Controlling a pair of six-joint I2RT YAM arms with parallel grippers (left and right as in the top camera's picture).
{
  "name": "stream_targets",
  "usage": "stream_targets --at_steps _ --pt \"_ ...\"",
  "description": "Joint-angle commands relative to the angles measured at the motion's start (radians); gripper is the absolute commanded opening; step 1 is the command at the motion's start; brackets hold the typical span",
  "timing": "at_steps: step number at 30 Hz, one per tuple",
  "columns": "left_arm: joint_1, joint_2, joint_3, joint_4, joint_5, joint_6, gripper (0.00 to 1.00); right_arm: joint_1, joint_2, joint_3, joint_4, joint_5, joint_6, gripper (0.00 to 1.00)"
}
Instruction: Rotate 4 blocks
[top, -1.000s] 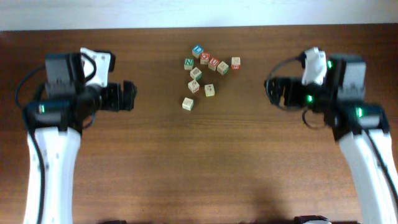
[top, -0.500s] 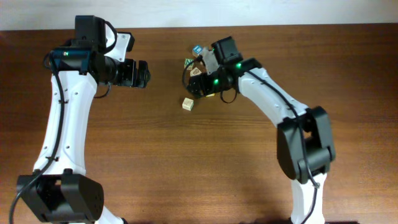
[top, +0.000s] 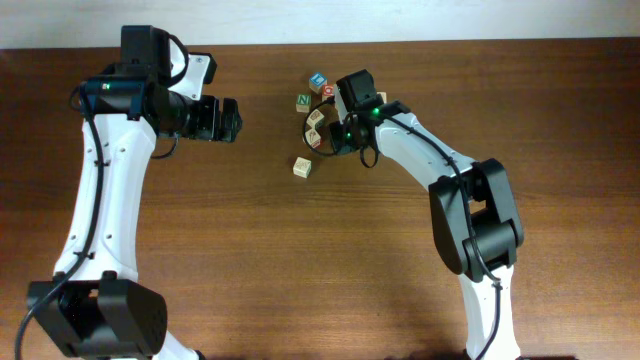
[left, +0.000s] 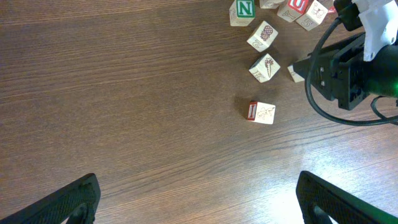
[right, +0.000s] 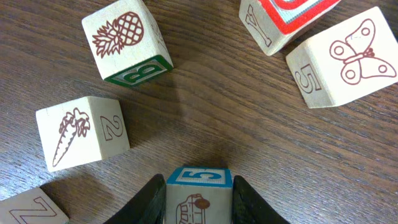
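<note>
**Right arm** reaches from the near edge across the dark, wood-grained tabletop. The right gripper sits among the cube cluster at the middle of the far edge, its fingers pressed against both sides of the block with a rounded brown figure. This block is pale wood and square-edged, with a brown line drawing and a blue-framed "5". The pineapple block and carrot block lie just beyond it, apart from each other. **Left gripper** hovers toward the far-left corner, jaws wide and empty.

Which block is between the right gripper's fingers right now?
The block with the blue-edged 5 and a rounded brown figure; the pineapple block, carrot block and butterfly block lie free.
</note>
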Motion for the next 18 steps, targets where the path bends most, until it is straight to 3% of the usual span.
stream_targets --at_steps 1,6,8,12,18 --pt "0.002 0.005 0.027 -0.003 0.01 0.002 1.0 -0.002 0.014 0.017 -0.06 -0.006 0.008 0.28" --pt "0.002 0.006 0.027 -0.003 0.011 0.002 1.0 -0.003 0.012 0.018 -0.266 0.002 0.149 0.24" --pt "0.002 0.006 0.027 -0.003 0.011 0.002 1.0 -0.004 0.01 0.02 -0.353 0.001 0.212 0.31" --pt "0.002 0.006 0.027 -0.003 0.011 0.002 0.99 -0.004 0.01 0.02 -0.509 -0.005 0.253 0.33" --pt "0.002 0.006 0.027 -0.01 0.011 0.002 0.99 -0.004 0.01 0.079 -0.648 -0.024 0.251 0.54"
